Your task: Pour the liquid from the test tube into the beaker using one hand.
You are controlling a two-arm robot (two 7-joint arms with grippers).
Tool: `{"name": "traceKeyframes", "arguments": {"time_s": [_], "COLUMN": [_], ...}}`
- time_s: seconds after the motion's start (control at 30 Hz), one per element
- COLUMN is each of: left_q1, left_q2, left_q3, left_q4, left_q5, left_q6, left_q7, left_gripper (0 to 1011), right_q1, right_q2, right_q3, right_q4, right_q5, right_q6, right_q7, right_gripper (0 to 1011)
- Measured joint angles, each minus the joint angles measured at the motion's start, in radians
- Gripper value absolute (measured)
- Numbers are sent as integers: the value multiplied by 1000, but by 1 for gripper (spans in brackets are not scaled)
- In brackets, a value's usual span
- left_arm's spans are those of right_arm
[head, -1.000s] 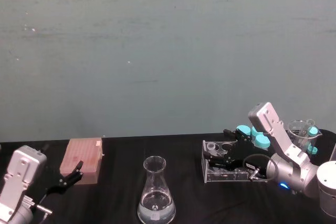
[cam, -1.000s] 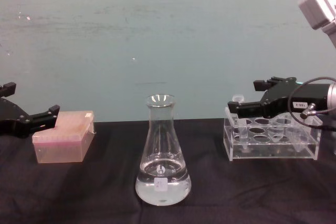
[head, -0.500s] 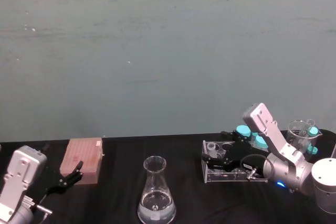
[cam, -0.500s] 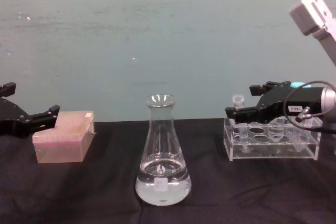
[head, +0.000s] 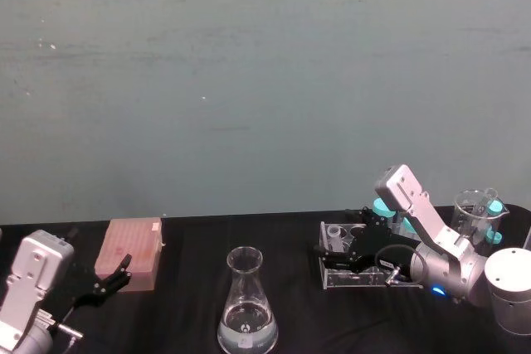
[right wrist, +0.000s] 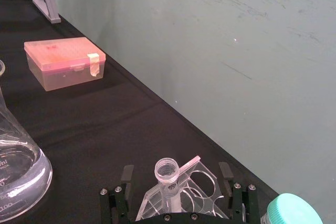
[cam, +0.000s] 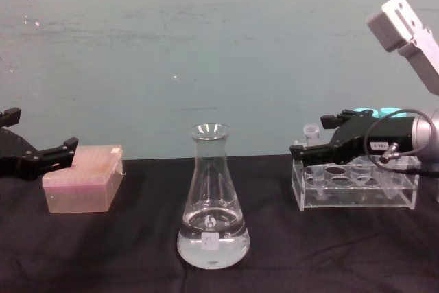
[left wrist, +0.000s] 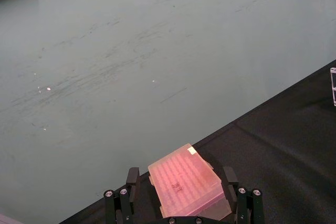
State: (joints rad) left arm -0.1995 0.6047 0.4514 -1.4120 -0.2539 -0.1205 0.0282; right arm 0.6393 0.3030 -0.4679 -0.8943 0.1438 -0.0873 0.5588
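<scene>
The test tube [right wrist: 167, 174], slim, clear and uncapped, stands upright in an end hole of the clear rack [cam: 357, 190]. My right gripper [right wrist: 175, 176] is open, with one finger on each side of the tube, neither touching it. From the side the tube [cam: 312, 135] rises just above the gripper's tip [cam: 302, 150]. I cannot make out the liquid in the tube. The beaker [cam: 212, 204], a conical flask with a small white label, stands mid-table, left of the rack, with clear liquid [cam: 212, 248] in its base. My left gripper [cam: 65, 145] is parked open at the far left.
A pink plastic box [cam: 84, 180] lies on the black table just beyond the left gripper. Teal-capped tubes [head: 386, 205] and a small glass cup [head: 474, 209] stand behind the rack at the right. Bare table separates flask and rack.
My right gripper has slid left along the rack and dropped slightly, so its fingers now flank the test tube. The tube, flask and left arm have not moved.
</scene>
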Motion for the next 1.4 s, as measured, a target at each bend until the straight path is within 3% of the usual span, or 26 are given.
{"name": "traceKeyframes", "arguments": {"time_s": [1.17, 1.4], "left_q1": [0, 0], "left_q2": [0, 0], "left_q3": [0, 0], "left_q4": [0, 0], "left_q5": [0, 0], "left_q6": [0, 0], "left_q7": [0, 0], "left_gripper": [1000, 1000], "right_q1": [10, 10], "right_q2": [-11, -11], "right_q3": [1, 1], "right_q4": [30, 30], "right_q5": [-13, -13], "right_q6": [-3, -2], "right_q7": [0, 0], "right_gripper": [1000, 843]}}
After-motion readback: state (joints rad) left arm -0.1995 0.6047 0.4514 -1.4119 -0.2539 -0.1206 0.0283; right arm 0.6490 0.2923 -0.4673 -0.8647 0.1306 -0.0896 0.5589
